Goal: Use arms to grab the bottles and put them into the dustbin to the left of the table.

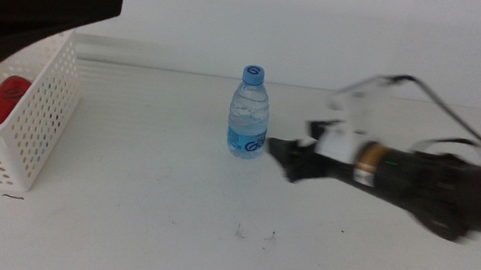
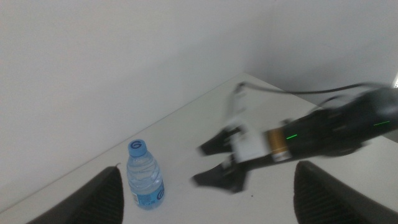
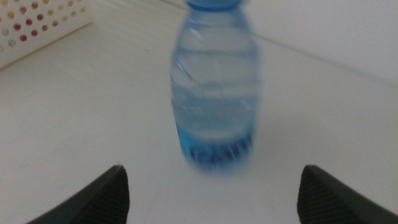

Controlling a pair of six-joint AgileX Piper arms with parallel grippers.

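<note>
A clear water bottle [image 1: 249,113] with a blue cap and label stands upright mid-table. My right gripper [image 1: 282,156] is open just to its right, with the jaws facing the bottle and apart from it. In the right wrist view the bottle [image 3: 214,93] stands ahead of the open jaws, between them. The left arm [image 1: 28,2] hangs high over the white dustbin [image 1: 38,121]. In its wrist view the left gripper [image 2: 207,169] is open and empty, far above the bottle [image 2: 145,183] and the right gripper [image 2: 199,165]. A red can [image 1: 4,101] lies in the dustbin. The yellow-liquid bottle is out of view.
The white table [image 1: 165,236] has a few dark specks near the front. A white wall runs behind its far edge. The dustbin's perforated corner shows in the right wrist view [image 3: 37,25].
</note>
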